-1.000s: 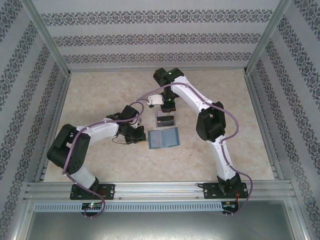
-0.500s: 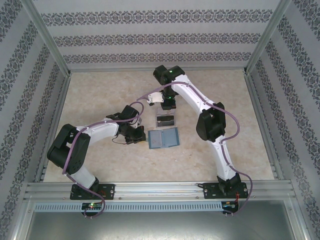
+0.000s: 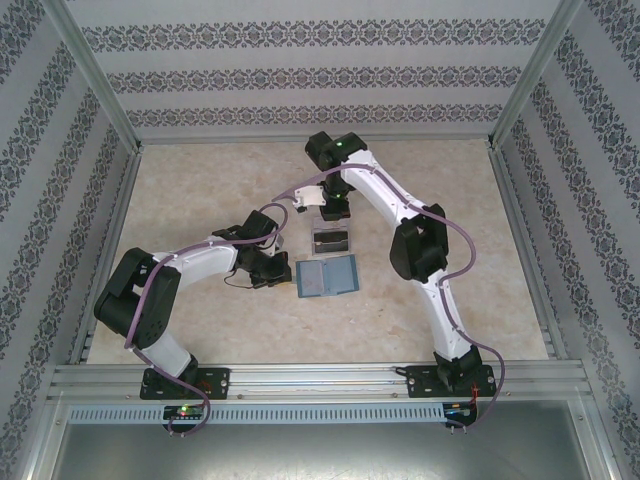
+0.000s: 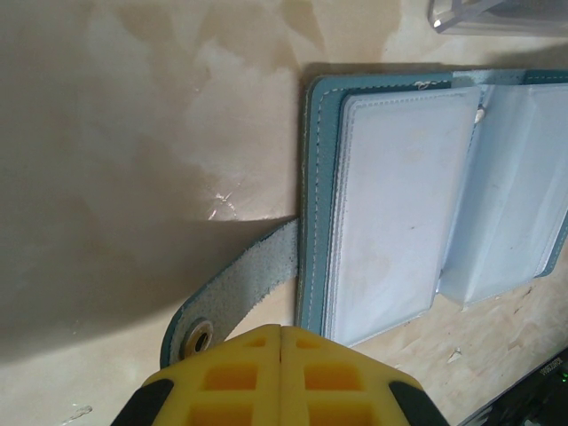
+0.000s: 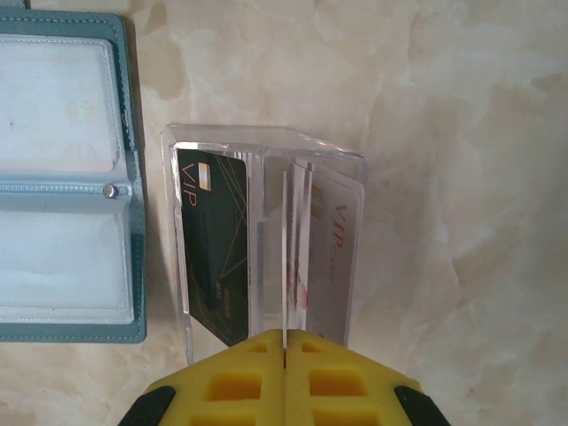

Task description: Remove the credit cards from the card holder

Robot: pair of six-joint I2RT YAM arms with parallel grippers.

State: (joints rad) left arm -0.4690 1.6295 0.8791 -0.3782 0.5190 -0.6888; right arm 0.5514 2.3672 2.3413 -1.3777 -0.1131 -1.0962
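Our left gripper point(image 4: 281, 335) has its fingers pressed together at the frame's bottom edge, with the open card holder point(image 4: 399, 213) lying just above and to the right. Our right gripper point(image 5: 284, 339) is closed too, at bottom centre, and the credit cards point(image 5: 213, 248) stand in a clear stand point(image 5: 264, 146) directly above it.

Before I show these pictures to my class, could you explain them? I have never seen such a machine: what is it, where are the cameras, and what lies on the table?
Two white robot arms stand at a table's near edge. One picture looks down from above; the other two come from cameras on the wrists, and the yellow blocks there are fingers. The left gripper, shut, sits beside the tab of the open blue card holder. The right gripper, shut, is at a clear stand holding two credit cards, one dark, one pale.
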